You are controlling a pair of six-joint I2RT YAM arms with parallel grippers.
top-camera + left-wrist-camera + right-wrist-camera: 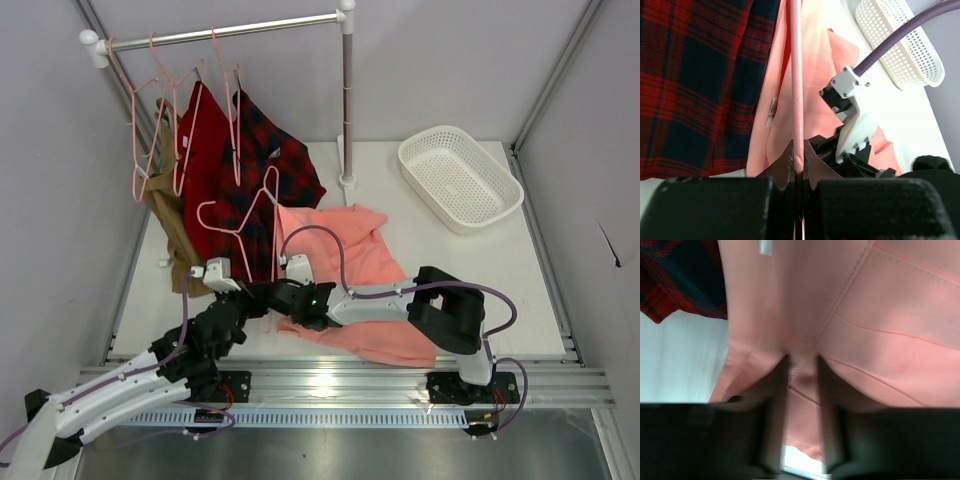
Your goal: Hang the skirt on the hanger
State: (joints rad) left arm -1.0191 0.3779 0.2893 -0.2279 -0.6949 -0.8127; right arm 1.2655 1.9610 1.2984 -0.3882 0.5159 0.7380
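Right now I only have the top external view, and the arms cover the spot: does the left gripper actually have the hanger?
Observer: Yes. In the left wrist view the left gripper is shut on the hanger, its wire running straight up from between the fingertips.
Operator: And the right one, is it on cloth?
Observer: The right wrist view shows the right gripper with the skirt lying flat between its fingers, not yet pinched.
Operator: Where is the waist label?
Observer: The white label sits on the skirt just left of the wire, beside the plaid shirt.
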